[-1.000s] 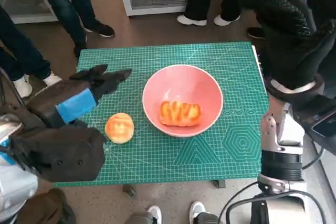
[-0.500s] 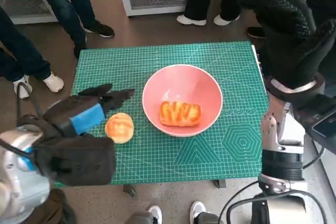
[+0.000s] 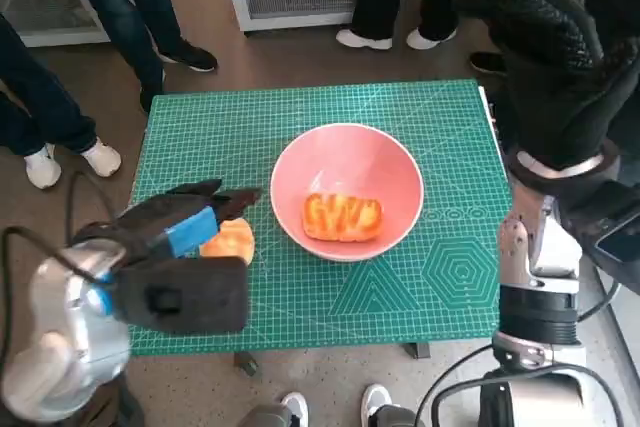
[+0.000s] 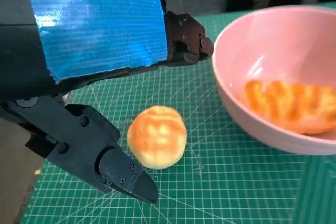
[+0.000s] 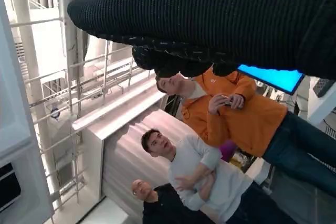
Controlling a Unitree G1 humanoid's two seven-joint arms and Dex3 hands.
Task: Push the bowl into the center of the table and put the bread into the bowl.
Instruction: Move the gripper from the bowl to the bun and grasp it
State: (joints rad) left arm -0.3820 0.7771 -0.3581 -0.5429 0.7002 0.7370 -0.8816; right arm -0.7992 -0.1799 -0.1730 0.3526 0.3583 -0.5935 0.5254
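The open left hand (image 3: 195, 222) hangs over the bun (image 4: 157, 136), left of the bowl (image 3: 395, 162). Best to close gently round its middle.

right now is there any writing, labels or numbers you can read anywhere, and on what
No text can be read.
Cutting mat: printed grid lines and shapes, any numbers too small to read.
Orange top on a person: a small mark, too blurred to read.
Bowl, blue tape: no writing.
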